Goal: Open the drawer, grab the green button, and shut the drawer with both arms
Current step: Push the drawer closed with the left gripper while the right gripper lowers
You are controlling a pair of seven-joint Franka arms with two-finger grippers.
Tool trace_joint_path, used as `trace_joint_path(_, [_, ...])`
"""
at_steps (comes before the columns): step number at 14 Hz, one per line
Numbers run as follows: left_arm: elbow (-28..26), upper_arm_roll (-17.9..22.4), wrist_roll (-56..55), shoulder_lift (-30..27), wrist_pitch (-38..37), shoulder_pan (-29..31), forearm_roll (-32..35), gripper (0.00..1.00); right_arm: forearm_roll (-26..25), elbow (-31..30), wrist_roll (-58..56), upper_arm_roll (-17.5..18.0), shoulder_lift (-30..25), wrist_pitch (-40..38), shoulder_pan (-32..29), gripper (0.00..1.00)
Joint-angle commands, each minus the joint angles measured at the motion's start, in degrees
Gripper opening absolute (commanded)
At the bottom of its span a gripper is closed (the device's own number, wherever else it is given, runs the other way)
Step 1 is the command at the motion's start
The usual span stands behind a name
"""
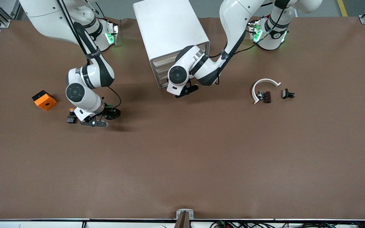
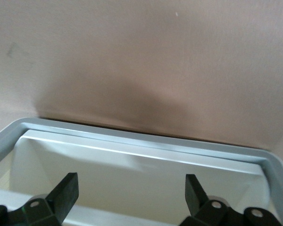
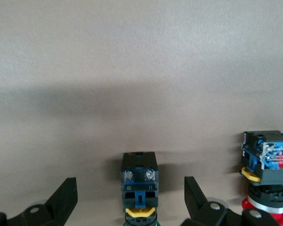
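- Two grippers, both spread wide and empty.
- Right gripper (image 3: pixel 131 200): low over the mat toward the right arm's end; the button (image 3: pixel 139 188) stands between its fingers, ungripped, a green edge just showing, beside a red-capped button (image 3: pixel 268 174). Taking is not done yet.
- Left gripper (image 2: pixel 132 197): at the shut drawers (image 2: pixel 146 143) of the cabinet (image 1: pixel 169 31). Opening remains.

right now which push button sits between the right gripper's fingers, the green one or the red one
The green-capped button: it stands on the table between the open fingers of the right gripper, untouched. The red-capped button stands beside it, outside the fingers.
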Motion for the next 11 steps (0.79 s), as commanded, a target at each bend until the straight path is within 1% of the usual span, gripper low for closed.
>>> trace_joint_path(1, [5.1, 4.1, -2.8, -0.8, -4.1, 0.3, 2.0, 1.00, 0.2, 0.3, 1.0, 0.3, -1.0, -1.3, 0.2, 0.35])
trace_joint_path(2, [6.6, 5.6, -3.1, -0.9, -4.7, 0.3, 3.6, 1.00, 0.2, 0.9, 2.2, 0.3, -0.9, -2.0, 0.2, 0.00])
trace_joint_path(5, [9.5, 9.3, -3.0, -1.2, -4.8, 0.3, 11.0, 1.00, 0.2, 3.3, 5.4, 0.4, -0.9, -6.5, 1.8, 0.00])
trace_joint_path(7, [11.1, 12.8, -2.2, -1.8, -4.8, 0.6, 14.9, 1.00, 0.2, 3.6, 7.7, 0.4, -1.0, -6.6, 2.9, 0.00])
trace_joint_path(8, [11.3, 14.2, -1.8, -2.3, -4.8, 1.7, 15.2, 1.00, 0.2, 3.6, 7.8, 0.4, -1.0, -6.6, 3.4, 0.00])
trace_joint_path(11, [11.8, 14.5, 5.3, -5.3, -4.9, 6.5, 15.3, 1.00, 0.2, 3.6, 7.8, 0.4, -1.0, -6.6, 3.5, 0.00])
